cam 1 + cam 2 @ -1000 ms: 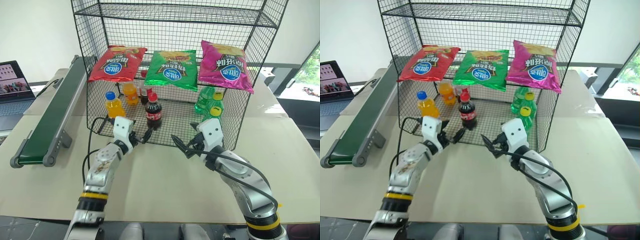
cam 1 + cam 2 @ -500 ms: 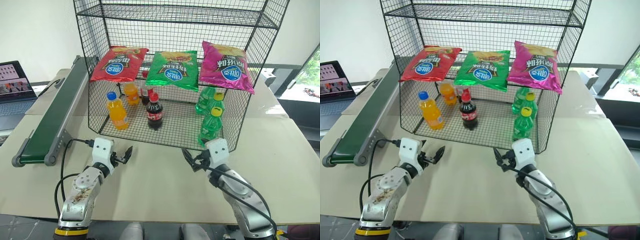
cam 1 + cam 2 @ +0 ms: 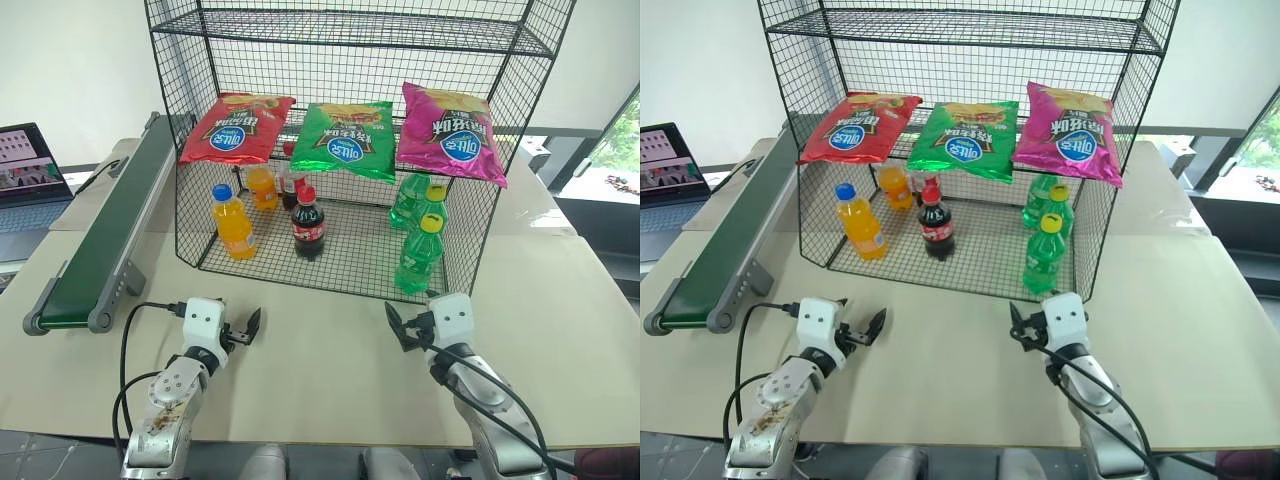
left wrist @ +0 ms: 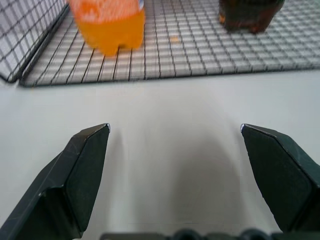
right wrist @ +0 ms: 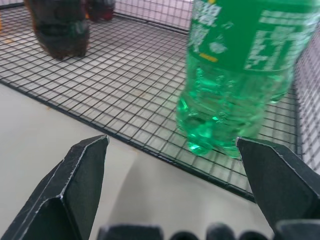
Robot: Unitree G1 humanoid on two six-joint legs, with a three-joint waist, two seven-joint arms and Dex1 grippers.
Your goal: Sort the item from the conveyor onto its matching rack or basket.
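We find the cola bottle (image 3: 308,222) standing upright on the lower mesh shelf of the black wire rack (image 3: 350,120), between an orange-soda bottle (image 3: 233,222) and the green bottles (image 3: 418,258). Three snack bags (image 3: 345,135) lie on the shelf above. The conveyor (image 3: 105,235) runs along the table (image 3: 320,370) to the left of the rack, and its belt carries nothing in the part we can see.

The left gripper (image 3: 243,330) sits low over the table in front of the rack, jaws spread wide and empty. The right gripper (image 3: 408,328) is likewise open and empty, near the rack's front edge.

We judge the sort complete: the item is placed and released, with both arms clear of the rack.
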